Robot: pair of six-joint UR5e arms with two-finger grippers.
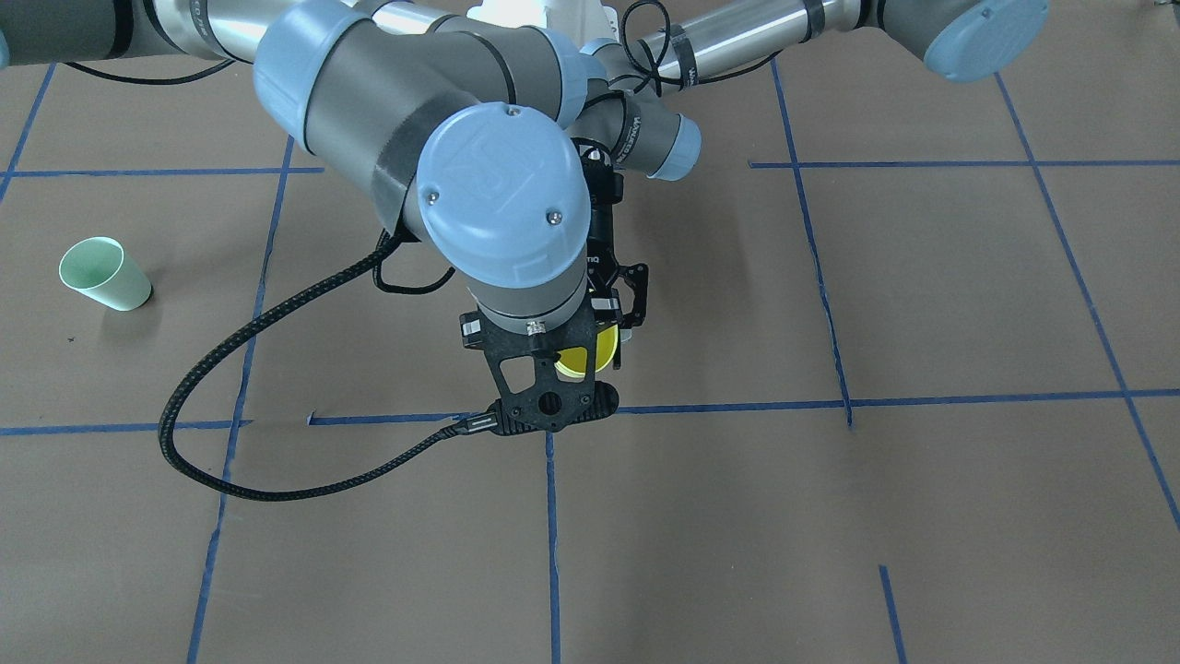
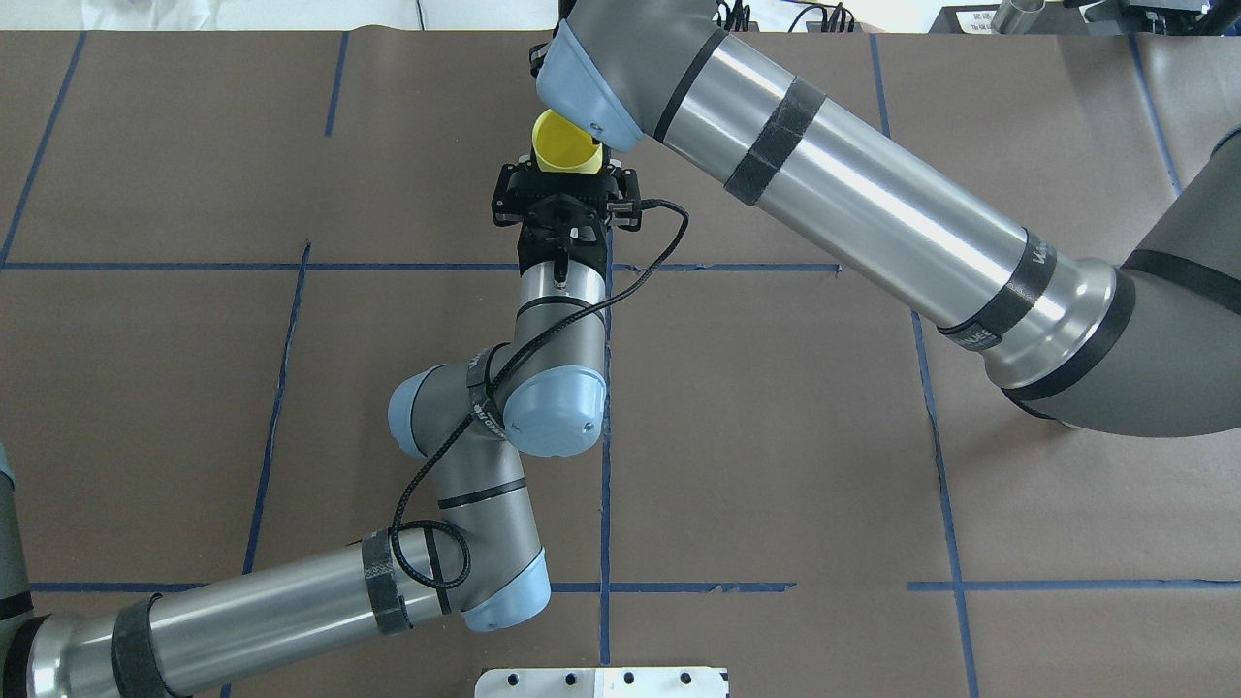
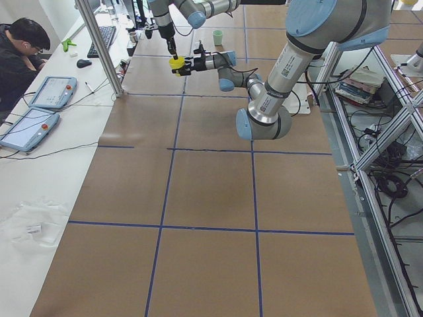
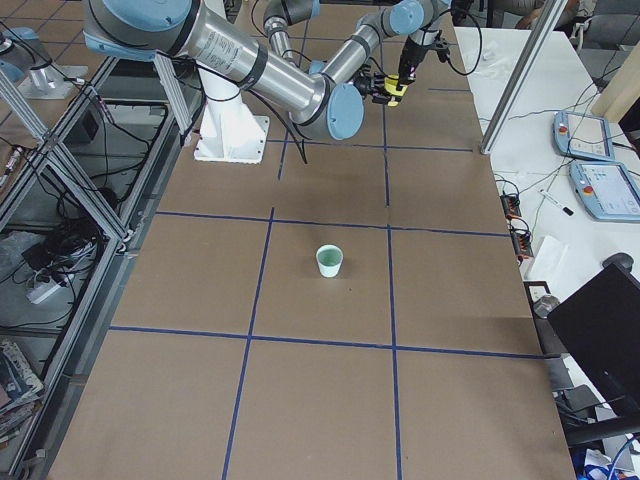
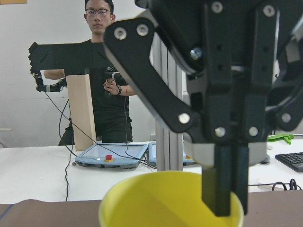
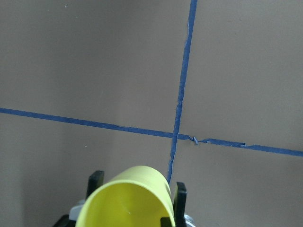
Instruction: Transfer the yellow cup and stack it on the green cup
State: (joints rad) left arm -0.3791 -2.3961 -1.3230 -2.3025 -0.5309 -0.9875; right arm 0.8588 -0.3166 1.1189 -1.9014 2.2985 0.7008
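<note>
The yellow cup [image 2: 562, 143] is held upright above the table near the far middle, between both grippers. My left gripper [image 2: 565, 167] reaches in level, and its fingers [image 6: 97, 182] sit against both sides of the cup [image 6: 128, 203]. My right gripper [image 5: 231, 189] comes down from above and is shut on the wall at the cup's rim [image 5: 165, 198]. In the front-facing view the right wrist hides most of the cup [image 1: 581, 361]. The green cup [image 1: 103, 274] stands alone and upright far off on my right side; it also shows in the right view [image 4: 329, 261].
Blue tape lines [image 1: 719, 406] grid the brown table. A black cable [image 1: 184, 443] loops from the right wrist. An operator [image 5: 102, 71] stands past the far edge, by a metal post [image 3: 99, 46] and tablets [image 3: 53, 92].
</note>
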